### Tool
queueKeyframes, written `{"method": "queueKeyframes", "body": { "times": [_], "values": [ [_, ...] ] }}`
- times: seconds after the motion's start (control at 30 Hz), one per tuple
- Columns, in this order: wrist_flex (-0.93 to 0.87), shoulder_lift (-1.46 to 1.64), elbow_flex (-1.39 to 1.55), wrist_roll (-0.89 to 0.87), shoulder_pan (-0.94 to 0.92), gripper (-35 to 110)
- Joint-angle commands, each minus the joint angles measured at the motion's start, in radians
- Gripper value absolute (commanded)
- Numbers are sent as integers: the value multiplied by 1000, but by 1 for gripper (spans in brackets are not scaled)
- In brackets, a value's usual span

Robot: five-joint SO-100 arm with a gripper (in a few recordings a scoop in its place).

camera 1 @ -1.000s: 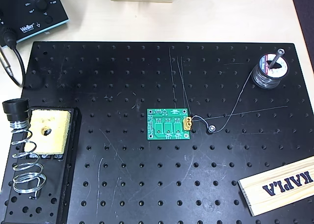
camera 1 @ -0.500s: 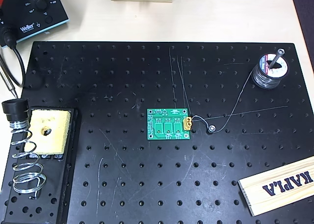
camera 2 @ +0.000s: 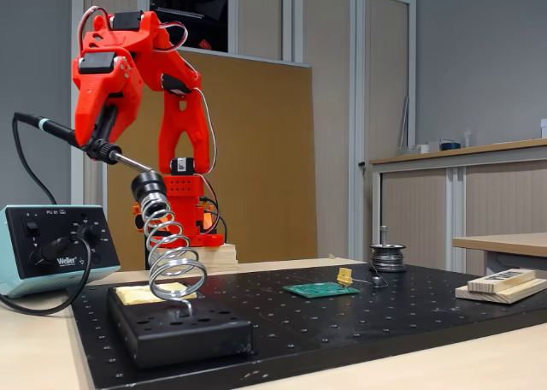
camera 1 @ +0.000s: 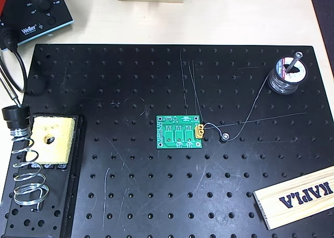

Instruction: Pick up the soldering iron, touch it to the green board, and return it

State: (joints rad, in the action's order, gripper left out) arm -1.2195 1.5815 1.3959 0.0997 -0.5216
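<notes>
Overhead view. I log the small green rectangular circuit board (camera 1: 180, 131) with a yellow connector on its right edge, lying flat near the middle of the big black perforated board (camera 1: 156, 196), bare and untouched. At the left edge I log the thin metal tip of the slim black pen-shaped soldering iron (camera 1: 9, 89), slanting down to the black cup (camera 1: 15, 114) atop the silver coil-spring stand (camera 1: 26, 175); whether the tip is inside the cup or just short of it, I cannot tell. A yellow sponge (camera 1: 52, 139) sits beside the coil. A solder spool (camera 1: 287, 74) stands at far right, its wire trailing toward the connector. A pale wooden block (camera 1: 297, 196) lies at lower right.

Fixed view. I log the red two-finger pincer (camera 2: 101, 142) of the red arm, closed on the soldering iron (camera 2: 85, 142) at the handle just behind the flared collar. The wand is held in the air, tilted tip-down, its tip at the cup of the stand (camera 2: 167, 253); its black cable loops back toward the blue-and-black control station (camera 2: 51, 249) on the pale worktop (camera 2: 479, 356). The green board (camera 2: 320, 289) lies well apart to the right.

Handling, my judgement: the iron is light and stiff, but the smooth handle could swivel in the grip and the cable will tug. Hold on the handle only, clear of the metal tip.
</notes>
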Motion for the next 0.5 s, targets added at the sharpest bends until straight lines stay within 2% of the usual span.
{"method": "queueKeyframes", "body": {
  "times": [0.0,0.47],
  "values": [
    [12,34,-17,12,-25,0],
    [12,60,-3,31,-60,0]
  ]
}}
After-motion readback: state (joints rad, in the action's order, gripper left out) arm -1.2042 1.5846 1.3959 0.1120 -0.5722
